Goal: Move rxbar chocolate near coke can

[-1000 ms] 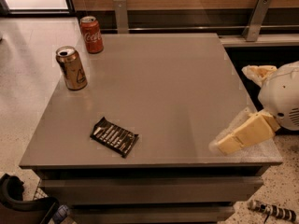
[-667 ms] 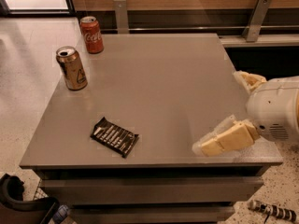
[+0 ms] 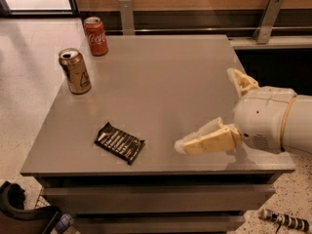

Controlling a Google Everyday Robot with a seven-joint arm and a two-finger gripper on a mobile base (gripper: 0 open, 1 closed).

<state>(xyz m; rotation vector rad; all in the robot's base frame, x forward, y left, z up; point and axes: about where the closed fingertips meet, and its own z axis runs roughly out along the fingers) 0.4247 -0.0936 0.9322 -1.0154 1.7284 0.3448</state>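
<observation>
Rxbar chocolate (image 3: 119,143) apart from spread jaws over table's (image 3: 161,82) right side

The snack bar (image 3: 119,142) is black with rows of white lettering. The cola can (image 3: 96,36) is red with white script, the other can (image 3: 75,71) gold. The cream tool (image 3: 203,109) hangs over the right side of the grey worktop (image 3: 165,77).

1 coke can (image 3: 95,35) | 1 gold can (image 3: 74,70) | 1 rxbar (image 3: 119,142) | 1 end effector (image 3: 204,110), right
</observation>
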